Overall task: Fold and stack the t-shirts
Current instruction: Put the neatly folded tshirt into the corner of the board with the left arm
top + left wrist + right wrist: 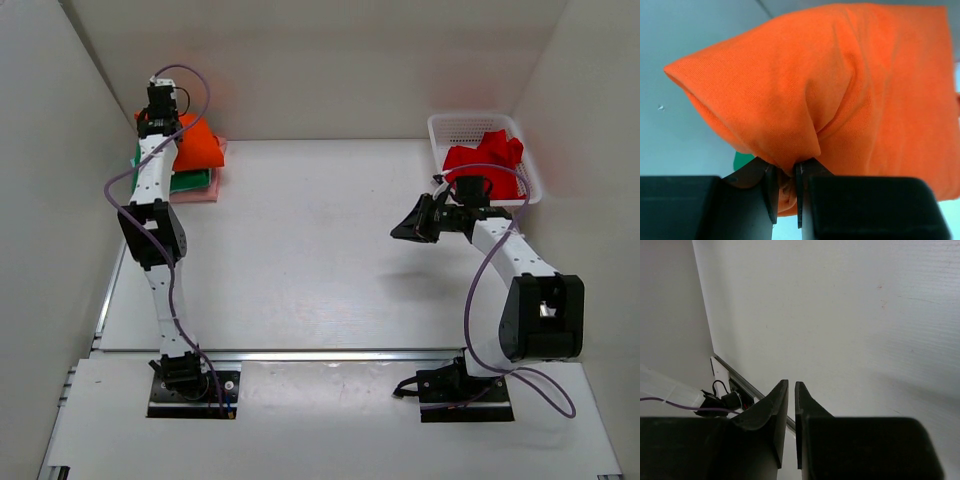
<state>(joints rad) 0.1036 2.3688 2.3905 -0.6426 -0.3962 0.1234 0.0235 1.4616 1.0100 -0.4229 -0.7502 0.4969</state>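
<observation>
1. Stacking step: left tool [785,171] clenched on orange t-shirt [840,90], over the far-left pile [192,183].
2. Right tool [791,390] clenched, empty, above tabletop [865,315].
3. Next, likely: release, then fetch red t-shirt [485,160] from basket [445,125].

Soft, even brightness all round. My left fingers [770,195] are dark, blurred silhouettes close up; the orange t-shirt [840,90] pinched between them is sharp, creases shaded. Right of my right fingers [777,420], a faint grey shadow dims the table [880,300].

Your white desk [320,250] carries a pile of folded shirts [195,185] at its far left corner and a mesh basket [443,132] far right.
</observation>
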